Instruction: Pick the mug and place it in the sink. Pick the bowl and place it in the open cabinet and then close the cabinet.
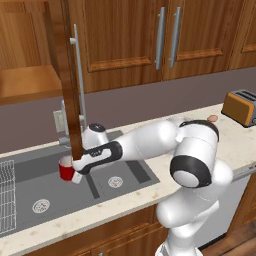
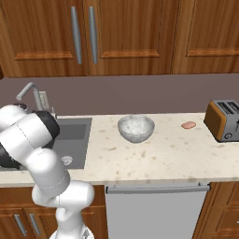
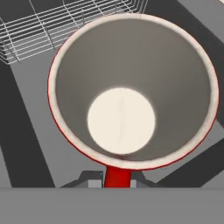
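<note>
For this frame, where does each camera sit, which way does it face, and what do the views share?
Left base view: behind the arm's left, facing the sink and open cabinet; arm reaches across, gripper shut on the mug.
Right base view: behind its right, facing counter and bowl; arm lower left.
Hand view: looking straight into the mug.
Shared: both base views show sink and toaster.

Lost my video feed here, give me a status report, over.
Gripper shut on the mug, holding it over the sink. Bowl waiting on the counter. Open cabinet door hangs right beside the hand.
</note>
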Controlling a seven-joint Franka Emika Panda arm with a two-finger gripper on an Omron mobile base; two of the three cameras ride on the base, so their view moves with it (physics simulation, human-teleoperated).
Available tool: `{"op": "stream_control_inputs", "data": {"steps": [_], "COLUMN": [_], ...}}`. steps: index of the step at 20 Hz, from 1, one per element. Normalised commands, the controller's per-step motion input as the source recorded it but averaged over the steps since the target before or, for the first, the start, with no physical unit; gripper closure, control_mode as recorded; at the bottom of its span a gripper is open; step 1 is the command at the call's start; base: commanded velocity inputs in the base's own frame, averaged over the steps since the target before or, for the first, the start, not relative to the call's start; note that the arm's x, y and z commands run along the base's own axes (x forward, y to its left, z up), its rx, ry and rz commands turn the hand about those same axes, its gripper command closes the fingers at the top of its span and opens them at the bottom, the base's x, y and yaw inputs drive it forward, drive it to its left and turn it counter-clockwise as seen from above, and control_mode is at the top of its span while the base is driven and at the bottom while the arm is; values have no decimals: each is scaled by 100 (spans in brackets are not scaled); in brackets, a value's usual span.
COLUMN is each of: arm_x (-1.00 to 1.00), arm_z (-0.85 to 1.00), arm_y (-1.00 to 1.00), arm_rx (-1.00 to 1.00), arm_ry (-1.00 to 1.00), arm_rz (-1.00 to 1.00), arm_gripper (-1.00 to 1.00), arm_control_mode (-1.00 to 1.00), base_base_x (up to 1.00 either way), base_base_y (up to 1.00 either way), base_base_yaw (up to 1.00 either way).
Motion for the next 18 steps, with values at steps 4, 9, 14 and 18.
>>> {"op": "stream_control_inputs", "data": {"steps": [4,9,14,18], "arm_x": [0,0,0,0], "arm_z": [-24,-23,-15,-17], "arm_y": [19,20,18,20], "arm_rx": [0,0,0,0], "arm_ry": [-1,-5,-4,0], "arm_rz": [7,6,2,0], "arm_gripper": [100,100,100,100], "arm_control_mode": [-100,-100,-100,-100], "base_base_x": [0,0,0,0], "base_base_y": [0,0,0,0], "base_base_yaw": [0,0,0,0]}}
